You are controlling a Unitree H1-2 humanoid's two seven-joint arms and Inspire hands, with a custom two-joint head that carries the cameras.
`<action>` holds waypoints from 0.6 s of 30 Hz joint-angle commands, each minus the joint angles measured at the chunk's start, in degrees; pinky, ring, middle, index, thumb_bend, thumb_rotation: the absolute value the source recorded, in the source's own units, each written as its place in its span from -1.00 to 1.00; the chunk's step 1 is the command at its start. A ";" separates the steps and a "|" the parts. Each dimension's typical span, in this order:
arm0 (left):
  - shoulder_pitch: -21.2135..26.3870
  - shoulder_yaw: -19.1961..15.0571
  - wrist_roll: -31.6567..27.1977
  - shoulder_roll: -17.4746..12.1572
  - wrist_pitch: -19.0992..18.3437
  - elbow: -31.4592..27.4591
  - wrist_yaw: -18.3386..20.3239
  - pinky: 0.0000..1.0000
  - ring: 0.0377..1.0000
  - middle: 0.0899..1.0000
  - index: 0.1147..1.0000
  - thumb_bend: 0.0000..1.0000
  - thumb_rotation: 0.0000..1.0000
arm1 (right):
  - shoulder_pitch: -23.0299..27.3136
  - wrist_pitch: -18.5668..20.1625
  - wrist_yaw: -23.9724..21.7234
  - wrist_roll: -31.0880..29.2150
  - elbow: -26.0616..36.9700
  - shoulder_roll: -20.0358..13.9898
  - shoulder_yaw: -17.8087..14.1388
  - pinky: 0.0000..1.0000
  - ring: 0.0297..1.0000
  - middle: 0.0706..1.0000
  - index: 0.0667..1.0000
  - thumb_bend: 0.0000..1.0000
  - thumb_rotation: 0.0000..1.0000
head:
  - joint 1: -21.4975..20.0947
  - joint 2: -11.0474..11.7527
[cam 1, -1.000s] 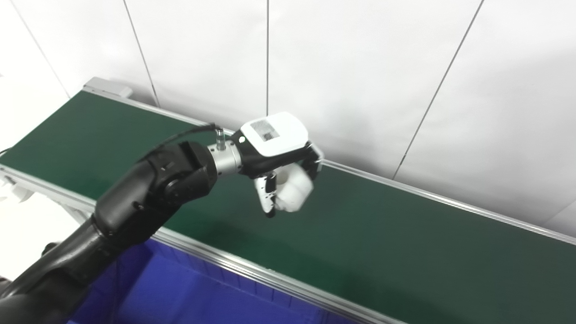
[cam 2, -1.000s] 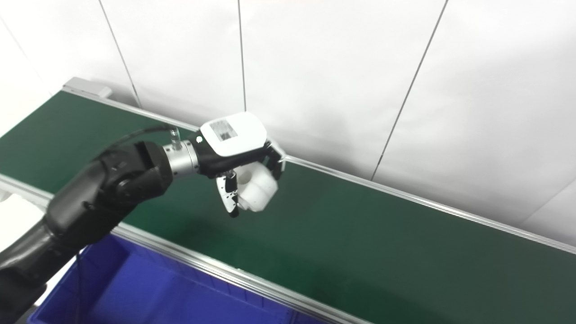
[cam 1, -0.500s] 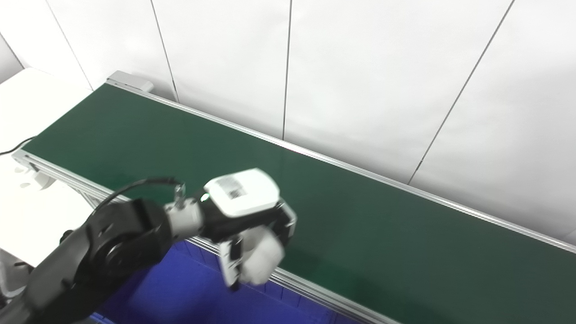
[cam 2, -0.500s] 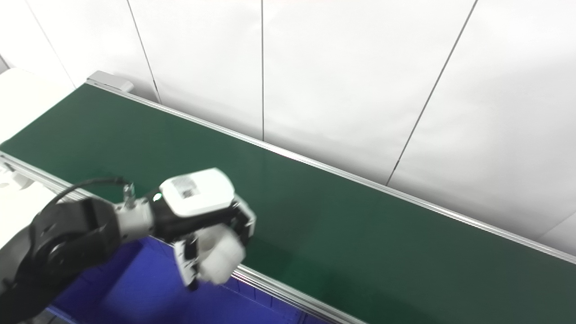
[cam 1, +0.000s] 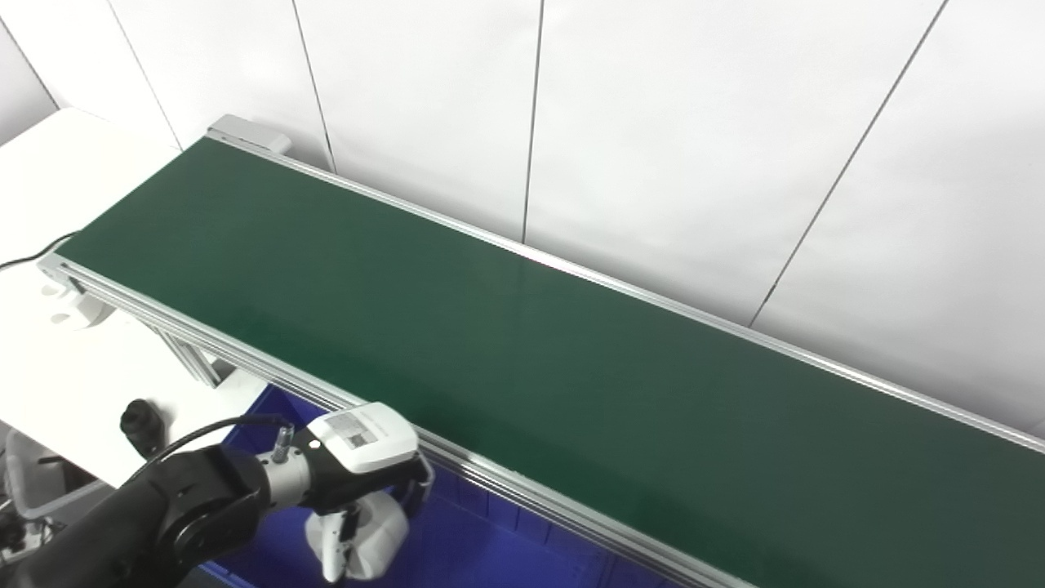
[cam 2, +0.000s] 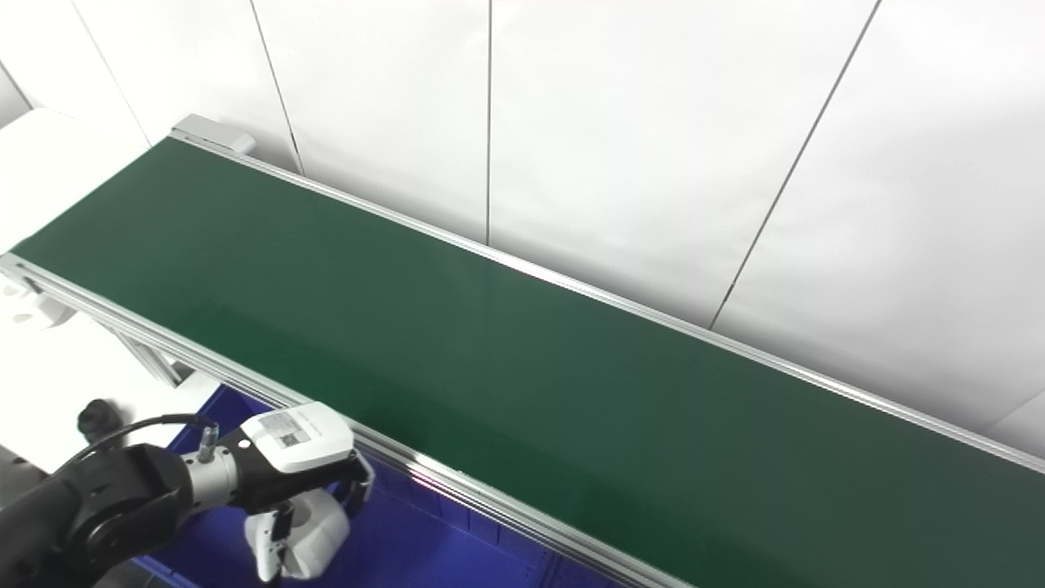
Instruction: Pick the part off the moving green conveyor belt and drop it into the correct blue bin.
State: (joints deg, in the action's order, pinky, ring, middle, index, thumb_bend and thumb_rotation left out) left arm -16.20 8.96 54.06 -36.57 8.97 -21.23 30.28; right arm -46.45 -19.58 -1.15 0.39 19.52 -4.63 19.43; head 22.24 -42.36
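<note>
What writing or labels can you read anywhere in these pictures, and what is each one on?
No text can be read.
The left hand, held over the blue bin with a white part in it, carries a small grey sticker on its white back cover; the print is too small and blurred to read.
The green belt, its metal rail and the white wall show no writing.

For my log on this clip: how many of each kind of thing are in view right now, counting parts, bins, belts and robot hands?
White part: 1, held in the left hand
Blue bin: 1
Green belt: 1, nothing lying on it
Left hand: 1 hand in view, over the bin
Total: 4
</note>
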 commanded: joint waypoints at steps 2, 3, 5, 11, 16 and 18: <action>0.84 -0.18 3.44 -0.44 -1.26 -2.11 -0.05 -0.31 -0.32 -0.21 -0.04 -0.01 -1.00 | -0.52 0.56 -0.81 -0.16 1.64 0.37 0.39 1.00 1.00 1.00 1.00 0.60 1.00 | 0.01 -0.15; 1.03 0.12 5.16 -0.33 -1.81 -2.34 0.99 -0.25 -0.29 -0.18 -0.05 0.00 -1.00 | -0.47 0.63 -0.79 0.03 1.69 0.44 0.34 1.00 1.00 1.00 1.00 0.60 1.00 | 0.04 -0.29; 1.35 0.69 8.97 -0.11 -3.15 -3.46 4.00 0.10 0.19 0.23 0.10 0.46 -0.82 | -0.43 0.84 -0.77 -0.05 1.79 0.55 0.26 1.00 1.00 1.00 1.00 0.60 1.00 | 0.08 -0.28; 2.00 0.86 14.99 0.77 -5.44 -6.15 10.77 0.80 0.75 0.81 0.63 1.00 0.19 | 0.24 1.05 -0.96 -0.72 1.56 0.62 0.11 1.00 1.00 1.00 1.00 0.63 1.00 | 0.26 0.11; 2.19 0.41 17.06 1.24 -5.90 -8.50 15.07 0.97 0.83 0.88 0.71 1.00 0.34 | 0.33 0.52 -0.83 -0.43 1.35 0.73 0.06 1.00 1.00 1.00 1.00 0.61 1.00 | 0.04 0.08; 2.20 0.08 16.52 1.40 -5.96 -10.13 16.80 0.95 0.82 0.86 0.71 1.00 0.38 | 0.31 0.63 -0.81 -0.39 1.48 0.73 0.02 1.00 1.00 1.00 1.00 0.61 1.00 | 0.33 -0.07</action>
State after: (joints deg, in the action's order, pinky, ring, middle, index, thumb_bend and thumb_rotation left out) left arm -14.78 10.15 70.28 -34.72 3.70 -28.37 46.42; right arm -45.48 -18.65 -1.37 0.24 19.52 -4.25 19.36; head 22.24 -42.28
